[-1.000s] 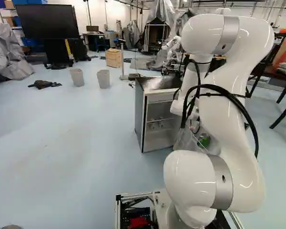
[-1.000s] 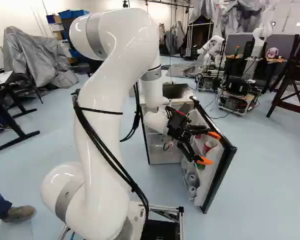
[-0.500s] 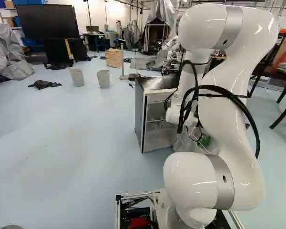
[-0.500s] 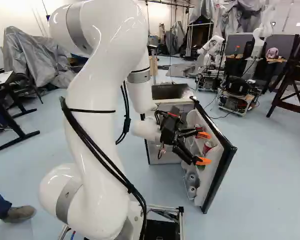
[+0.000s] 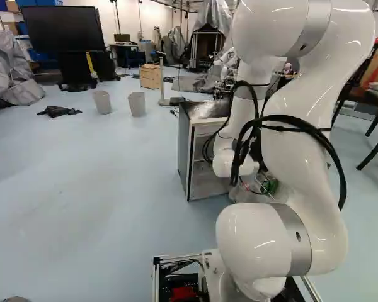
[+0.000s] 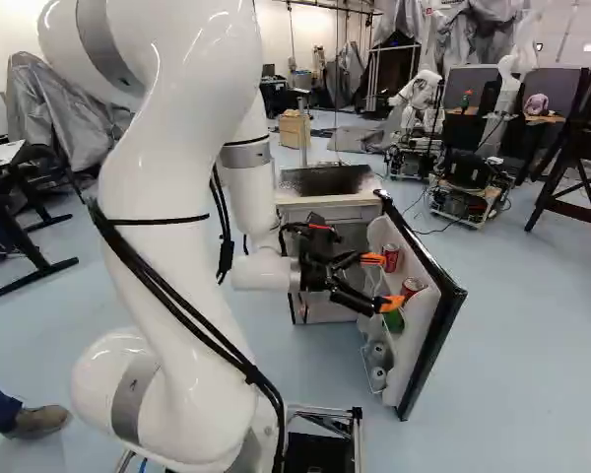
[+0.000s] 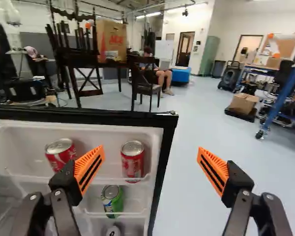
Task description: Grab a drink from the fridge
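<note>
In the right base view my gripper (image 6: 380, 282) stands open, its orange fingertips level with the drinks in the door of the open fridge (image 6: 327, 181). The wrist view shows the gripper (image 7: 151, 153) with nothing between its pads. One red can (image 7: 132, 161) stands ahead of it on the upper door shelf, nearer one finger. Another red can (image 7: 60, 153) stands farther along that shelf, partly behind the same finger. A green can (image 7: 112, 200) is on the shelf below, with a further can top (image 7: 113, 231) lower down. The fridge door (image 6: 435, 315) stands wide open.
The door's black edge (image 7: 169, 142) runs up ahead of the gripper, between the two fingers' lines. Beyond the door are chairs (image 7: 146, 84) and a seated person. Another robot (image 6: 414, 108) stands behind the fridge. Two grey bins (image 5: 137, 104) stand left of it.
My arm has swung leftward in the right base view, drawing the open gripper back from the door and leaving the red cans more exposed. Base, fridge and cans have not moved.
</note>
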Robot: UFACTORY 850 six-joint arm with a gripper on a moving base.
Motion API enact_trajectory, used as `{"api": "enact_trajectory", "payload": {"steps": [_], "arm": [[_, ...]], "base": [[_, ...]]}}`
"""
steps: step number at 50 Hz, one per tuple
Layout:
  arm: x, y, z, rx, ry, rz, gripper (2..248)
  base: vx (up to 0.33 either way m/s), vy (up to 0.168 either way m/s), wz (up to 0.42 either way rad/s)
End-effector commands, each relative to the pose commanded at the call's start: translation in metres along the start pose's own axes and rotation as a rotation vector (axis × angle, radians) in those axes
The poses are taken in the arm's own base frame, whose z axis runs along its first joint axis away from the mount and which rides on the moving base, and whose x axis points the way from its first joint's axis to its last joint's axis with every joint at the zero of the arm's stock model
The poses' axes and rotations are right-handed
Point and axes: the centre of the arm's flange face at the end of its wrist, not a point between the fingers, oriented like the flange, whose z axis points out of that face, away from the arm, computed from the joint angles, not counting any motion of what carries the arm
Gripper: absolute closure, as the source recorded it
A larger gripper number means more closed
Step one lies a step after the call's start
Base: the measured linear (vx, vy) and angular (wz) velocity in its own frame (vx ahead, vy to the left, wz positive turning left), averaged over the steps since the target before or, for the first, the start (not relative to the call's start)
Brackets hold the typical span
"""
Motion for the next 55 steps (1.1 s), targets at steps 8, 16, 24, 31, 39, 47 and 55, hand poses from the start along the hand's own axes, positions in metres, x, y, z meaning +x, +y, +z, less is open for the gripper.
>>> {"api": "enact_trajectory", "payload": {"steps": [8,16,24,31,39,47,55], "arm": [[-0.002,0.004,-0.017,0.122,-0.004,-0.036,3],[-0.004,0.006,-0.033,0.244,-0.008,-0.068,3],[-0.006,0.001,-0.04,0.34,-0.01,-0.084,3],[-0.006,-0.005,-0.043,0.415,-0.011,-0.094,3],[-0.007,-0.011,-0.046,0.499,-0.013,-0.104,3],[-0.009,-0.018,-0.05,0.582,-0.016,-0.117,3],[-0.016,-0.025,-0.053,0.663,-0.029,-0.143,3]], "base": [[0.0,0.0,0.0],[0.0,0.0,0.0],[0.0,0.0,0.0],[0.0,0.0,0.0],[0.0,0.0,0.0],[0.0,0.0,0.0],[0.0,0.0,0.0]]}}
